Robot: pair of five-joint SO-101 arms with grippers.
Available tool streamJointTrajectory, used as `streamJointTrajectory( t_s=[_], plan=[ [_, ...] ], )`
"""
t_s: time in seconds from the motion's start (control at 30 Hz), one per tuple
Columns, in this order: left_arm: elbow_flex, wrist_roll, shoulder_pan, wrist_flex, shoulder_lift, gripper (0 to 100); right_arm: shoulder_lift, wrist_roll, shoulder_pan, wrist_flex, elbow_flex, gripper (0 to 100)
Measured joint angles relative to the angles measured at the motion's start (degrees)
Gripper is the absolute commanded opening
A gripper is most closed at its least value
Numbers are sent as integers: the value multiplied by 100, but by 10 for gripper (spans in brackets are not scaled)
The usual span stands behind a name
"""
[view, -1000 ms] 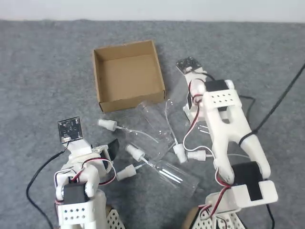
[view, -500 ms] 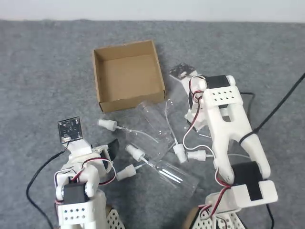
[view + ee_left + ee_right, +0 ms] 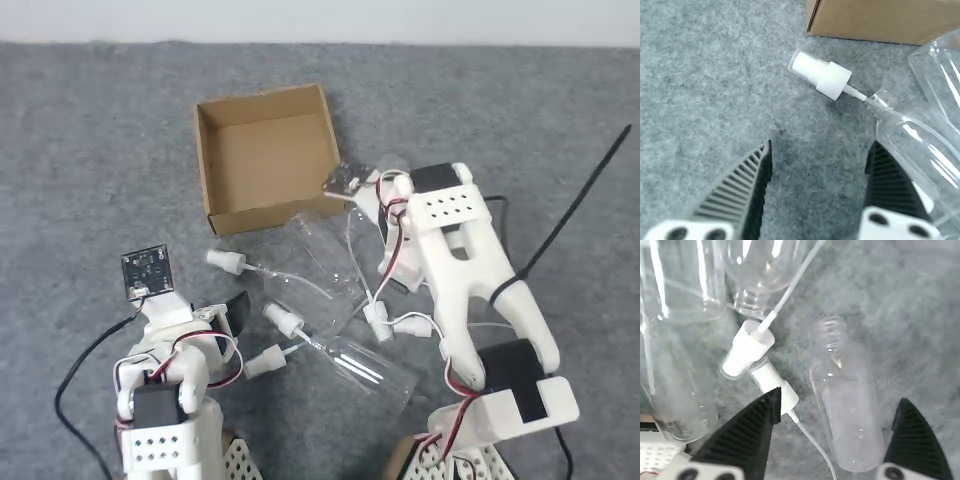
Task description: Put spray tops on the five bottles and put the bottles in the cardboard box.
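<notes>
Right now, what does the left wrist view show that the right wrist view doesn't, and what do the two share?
Left wrist view: a corner of the cardboard box, and one spray top whose tube enters a clear bottle, beyond the open left gripper.
Right wrist view: an uncapped bottle lying between the fingers of the open right gripper, two spray tops touching each other beside it, and more bottles behind.
Shared: grey carpet, clear bottles and white spray tops. I cannot tell whether any is the same item.
</notes>
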Motion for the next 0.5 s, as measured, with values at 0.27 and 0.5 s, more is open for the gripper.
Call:
streamJointTrajectory(
  t_s=[0.27, 0.5],
  plan=[
    [0, 0, 0, 0, 0, 283, 0, 624, 0, -440, 536, 311],
    [0, 0, 0, 0, 0, 283, 0, 1037, 18, -492, 642, 311]
  ],
)
